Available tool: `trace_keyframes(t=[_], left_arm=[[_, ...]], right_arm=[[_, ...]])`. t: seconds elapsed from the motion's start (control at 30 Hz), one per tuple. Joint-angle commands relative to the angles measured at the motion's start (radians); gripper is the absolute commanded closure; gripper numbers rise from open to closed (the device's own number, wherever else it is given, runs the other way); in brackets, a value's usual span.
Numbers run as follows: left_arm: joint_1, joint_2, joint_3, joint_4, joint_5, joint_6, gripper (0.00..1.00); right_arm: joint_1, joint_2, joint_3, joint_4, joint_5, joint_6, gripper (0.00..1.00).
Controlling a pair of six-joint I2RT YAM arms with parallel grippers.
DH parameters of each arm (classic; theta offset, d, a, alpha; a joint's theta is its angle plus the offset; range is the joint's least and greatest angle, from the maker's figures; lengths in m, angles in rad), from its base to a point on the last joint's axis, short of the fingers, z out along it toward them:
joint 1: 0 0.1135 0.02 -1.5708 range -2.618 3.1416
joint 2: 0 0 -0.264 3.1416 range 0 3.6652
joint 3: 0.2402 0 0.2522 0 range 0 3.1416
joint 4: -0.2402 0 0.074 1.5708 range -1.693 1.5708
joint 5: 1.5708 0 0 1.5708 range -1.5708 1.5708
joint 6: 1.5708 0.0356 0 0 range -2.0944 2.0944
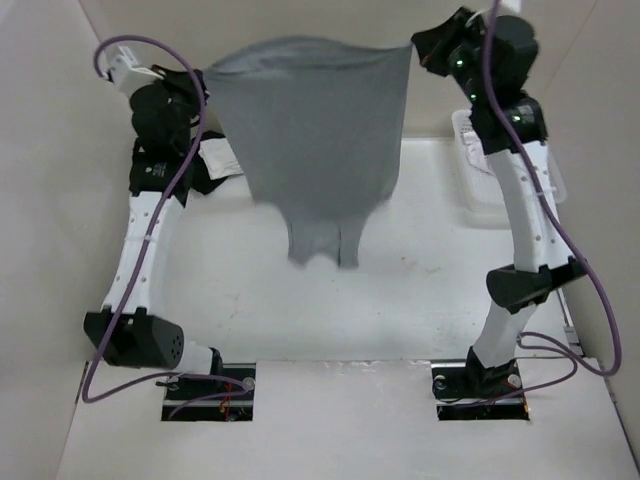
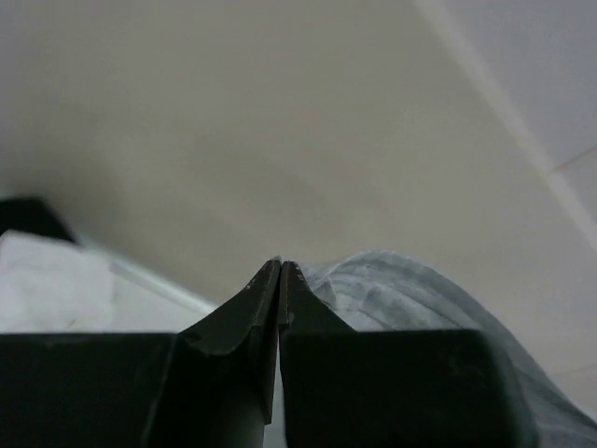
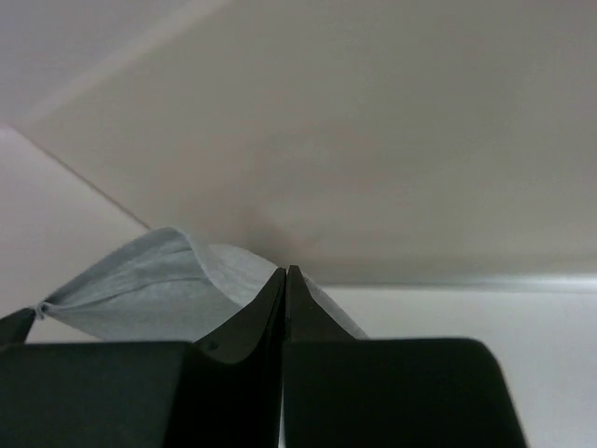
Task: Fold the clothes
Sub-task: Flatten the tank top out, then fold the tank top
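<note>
You have the grey garment [image 1: 320, 130] lifted off the table [image 1: 300, 320] and stretched between both arms at the far side of the workspace. Your left gripper [image 2: 280, 266] has its jaws pressed together with no gap showing, and the grey knit bunches out just to the right of its tips in the left wrist view, so it is pinching the garment's left upper corner. Your right gripper [image 3: 285, 271] is pressed tight in the same way, with a folded, hemmed edge of the fabric spilling out to the left of its tips; it is clamped on the right upper corner. From the overhead camera the top edge runs nearly taut from one gripper to the other, a little higher on the right. The cloth hangs down as a broad sheet that narrows towards the bottom, where it ends in two short flaps with a slit between them. You cannot tell from these views whether that lowest part touches the table or hangs just above it. Behind your left arm, black and white cloths [image 1: 215, 165] lie in a heap on the table, and a clear plastic bin [image 1: 478, 180] sits at the far right, beside your right arm.
</note>
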Motion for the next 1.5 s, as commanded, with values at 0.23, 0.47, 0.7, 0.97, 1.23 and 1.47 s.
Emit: trace_keyframes(t=[0.23,0.47,0.7,0.97,1.23,1.47], left_arm=[[0.024,-0.277,0.010,0.087,0.005,0.047,1.00],[-0.086,-0.527,-0.432,0.127,-0.100,0.052,1.00],[-0.173,-0.960,-0.949,-0.119,-0.157,0.032,1.00],[-0.232,-1.351,-1.022,-0.679,-0.059,-0.126,1.00],[-0.212,-1.347,-0.946,-0.680,-0.062,-0.123,1.00],[-0.167,-0.932,-1.014,-0.127,-0.099,-0.120,1.00]], right_arm=[[-0.024,-0.317,-0.086,0.059,-0.035,0.005,1.00],[-0.008,-0.793,-0.926,0.245,0.012,0.034,1.00],[0.154,-1.266,-1.620,0.236,0.077,0.173,1.00],[0.572,-1.595,-1.784,-0.130,0.228,0.366,1.00],[0.989,-1.540,-1.698,-0.269,0.646,0.524,1.00],[0.557,-1.115,-1.580,0.175,0.526,0.138,1.00]])
